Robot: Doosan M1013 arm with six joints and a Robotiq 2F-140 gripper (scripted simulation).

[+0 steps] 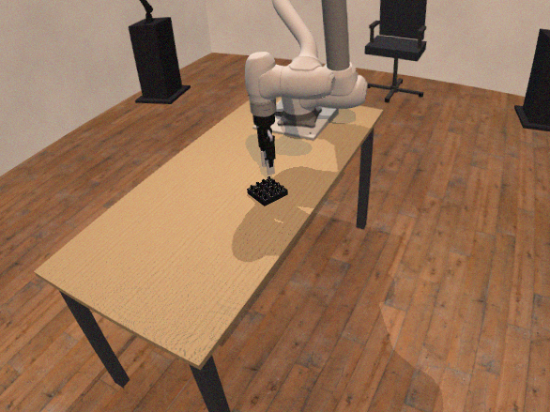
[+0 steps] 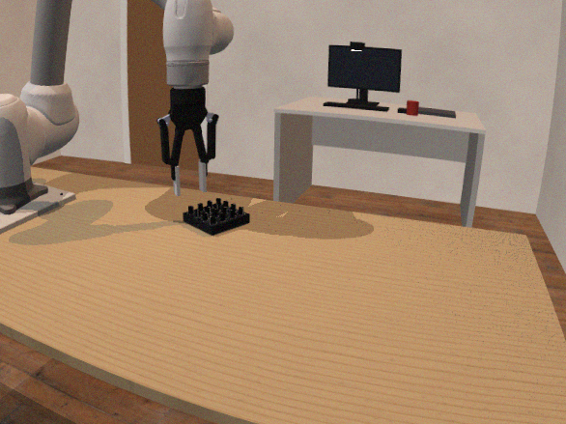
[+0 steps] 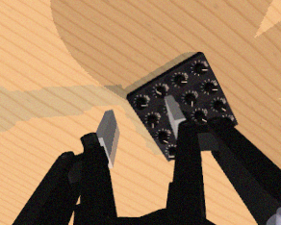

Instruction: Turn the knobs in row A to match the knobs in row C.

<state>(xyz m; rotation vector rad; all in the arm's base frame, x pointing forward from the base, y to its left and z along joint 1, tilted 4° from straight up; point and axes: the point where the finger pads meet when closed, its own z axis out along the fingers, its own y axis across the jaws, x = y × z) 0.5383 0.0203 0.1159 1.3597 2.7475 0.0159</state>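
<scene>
The black knob box (image 1: 268, 190) stands on its feet on the wooden table, with several small black knobs on top. It also shows in the exterior view (image 2: 215, 215) and in the wrist view (image 3: 183, 104). My gripper (image 2: 189, 183) hangs above the box's far edge, fingers pointing down and clear of the knobs. The fingers stand apart with nothing between them. In the wrist view my gripper (image 3: 141, 114) has one fingertip over the table and the other over the box's edge knobs. The knob lines and marks are too small to read.
The arm's base plate (image 1: 300, 126) sits at the table's far end. A white desk (image 2: 377, 129) with a monitor and a red cup stands behind the table. A black chair (image 1: 398, 37) and black pedestals stand on the floor.
</scene>
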